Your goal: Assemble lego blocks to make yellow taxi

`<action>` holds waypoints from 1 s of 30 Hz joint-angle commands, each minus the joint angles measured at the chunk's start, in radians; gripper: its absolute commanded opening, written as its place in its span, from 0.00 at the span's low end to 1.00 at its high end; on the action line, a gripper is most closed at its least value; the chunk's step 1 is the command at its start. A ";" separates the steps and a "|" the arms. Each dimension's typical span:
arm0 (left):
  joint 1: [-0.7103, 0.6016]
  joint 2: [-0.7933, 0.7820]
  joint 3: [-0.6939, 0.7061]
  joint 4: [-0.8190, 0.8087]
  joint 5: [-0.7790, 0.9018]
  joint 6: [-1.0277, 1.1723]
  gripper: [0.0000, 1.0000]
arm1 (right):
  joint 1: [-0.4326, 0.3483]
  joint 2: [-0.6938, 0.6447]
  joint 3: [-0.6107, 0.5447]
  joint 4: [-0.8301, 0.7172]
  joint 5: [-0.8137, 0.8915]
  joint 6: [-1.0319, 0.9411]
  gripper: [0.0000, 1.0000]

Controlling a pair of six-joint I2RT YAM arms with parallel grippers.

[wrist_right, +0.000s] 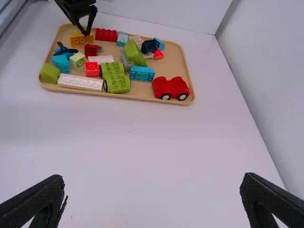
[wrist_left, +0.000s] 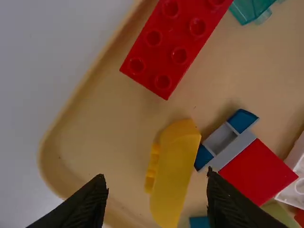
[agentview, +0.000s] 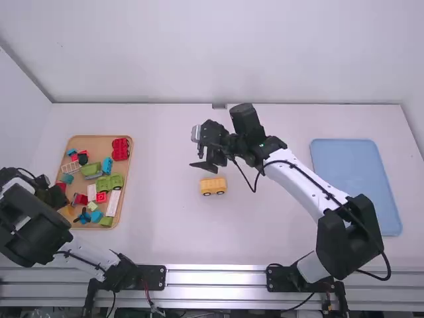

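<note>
Well parted, left tool (agentview: 59,200) near yellow block (wrist_left: 175,173), right tool (agentview: 203,166) wide open

Blue tray (agentview: 358,185) at right, red wheeled base (agentview: 120,149) and green wheeled base (agentview: 110,182) at left

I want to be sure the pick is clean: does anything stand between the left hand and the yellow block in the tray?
Nothing visible lies between the open left hand and the yellow block. A grey-and-blue piece sits close beside it, though, and might brush one finger.
</note>
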 commanded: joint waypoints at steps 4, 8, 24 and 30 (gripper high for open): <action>0.006 0.006 -0.038 0.035 0.004 0.006 0.47 | -0.001 -0.006 0.030 -0.001 0.007 0.000 0.99; -0.001 0.006 -0.090 0.090 0.043 0.006 0.46 | -0.001 -0.006 0.030 0.000 0.026 0.000 0.99; -0.002 0.006 -0.167 0.153 0.038 0.105 0.44 | -0.001 -0.006 0.030 0.027 0.029 0.027 0.99; 0.009 0.008 -0.172 0.185 -0.055 -0.085 0.35 | -0.001 -0.006 0.030 0.026 0.029 0.027 0.99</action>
